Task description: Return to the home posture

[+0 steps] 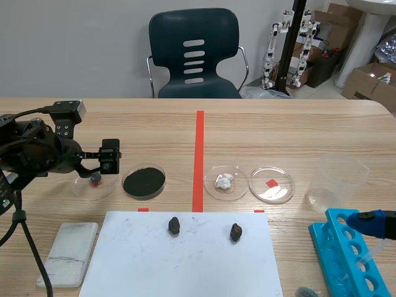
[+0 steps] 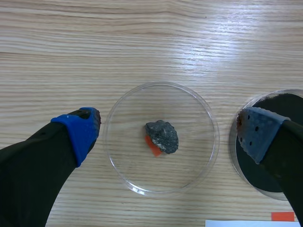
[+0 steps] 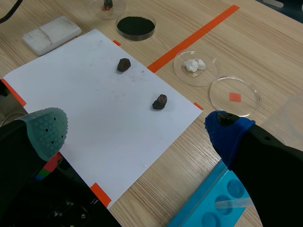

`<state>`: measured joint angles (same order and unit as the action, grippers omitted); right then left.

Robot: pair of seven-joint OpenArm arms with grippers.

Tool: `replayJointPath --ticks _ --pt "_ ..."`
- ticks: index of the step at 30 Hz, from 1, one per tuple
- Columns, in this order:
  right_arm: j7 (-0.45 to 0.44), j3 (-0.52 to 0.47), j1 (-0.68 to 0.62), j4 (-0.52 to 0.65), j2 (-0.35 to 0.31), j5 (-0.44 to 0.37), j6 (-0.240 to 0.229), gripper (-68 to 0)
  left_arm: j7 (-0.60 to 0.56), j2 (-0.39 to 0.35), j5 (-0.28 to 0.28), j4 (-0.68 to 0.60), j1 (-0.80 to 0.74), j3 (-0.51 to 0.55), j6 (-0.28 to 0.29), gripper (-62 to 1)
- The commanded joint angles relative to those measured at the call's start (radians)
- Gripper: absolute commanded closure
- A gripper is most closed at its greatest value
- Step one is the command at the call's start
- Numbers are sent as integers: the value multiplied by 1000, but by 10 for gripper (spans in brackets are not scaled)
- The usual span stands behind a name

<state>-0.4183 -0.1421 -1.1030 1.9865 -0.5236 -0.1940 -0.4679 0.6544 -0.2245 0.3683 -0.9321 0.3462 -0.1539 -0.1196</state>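
Left wrist view: left gripper [image 2: 169,130], fingers spread wide, nothing held, poised over the stone dish [image 2: 208,113]. The blue pad stands just outside that dish's rim. The grey-blue pad stands over the powder dish [image 2: 258,177]. The grey stone [image 2: 162,136] lies mid-dish on an orange mark, touching neither finger.

Right wrist view: right gripper [image 3: 137,134], fingers wide apart, nothing between them, one pad grey-green and one blue. The blue rack [image 3: 208,208] sits under the blue-padded finger. The white sheet [image 3: 94,94] lies ahead.

Scene view, arms: left arm [image 1: 34,154] enters from the left and is raised above the table's left part, with its gripper over the stone dish. The right gripper is low at the right edge, above the rack. Only a blue pad and some black finger show here.

Scene view, row across the table from left:
- stone dish
- powder dish, holding black powder
- red tape line
- lump dish [image 1: 208,185], holding white lumps
- clear dish [image 1: 291,185], over an orange square
- beaker [image 1: 337,179], clear, just beyond the rack

Scene view, near edge:
- sheet, bearing one rock [image 1: 174,225] and a second rock [image 1: 236,232], which lie apart
- white block [image 1: 68,253], just beside the sheet on the left arm's side

Scene view, beyond the table:
- dark chair [image 1: 195,52]
- cardboard boxes [image 1: 371,77]
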Motion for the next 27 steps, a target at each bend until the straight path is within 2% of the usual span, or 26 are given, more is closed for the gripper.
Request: replayJointPath --ticks 1,2,4,10,18,21,25,27 --pt "-14 -3 4 8 0 -11 0 -604 -11 -20 13 -12 11 5 21 -618" --pt "-14 -3 4 8 0 -11 0 -604 -34 -29 14 -12 11 5 74 -623" --pt "-14 -3 4 8 0 -11 0 -604 -63 -38 19 -12 11 5 127 -623" --pt "-14 -3 4 8 0 -11 0 -604 -135 -82 84 -12 7 5 296 -623" --pt "-14 -3 4 8 0 -11 0 -604 -217 -153 133 -49 -61 5 438 -623" --pt "-14 -3 4 8 0 -11 0 -604 -237 -183 145 -103 -121 5 458 -623" --pt "-14 -3 4 8 0 -11 0 -604 -274 -228 145 -206 -227 22 533 -623" --pt "-14 -3 4 8 0 -11 0 -604 -291 -245 145 -274 -292 37 538 -623"
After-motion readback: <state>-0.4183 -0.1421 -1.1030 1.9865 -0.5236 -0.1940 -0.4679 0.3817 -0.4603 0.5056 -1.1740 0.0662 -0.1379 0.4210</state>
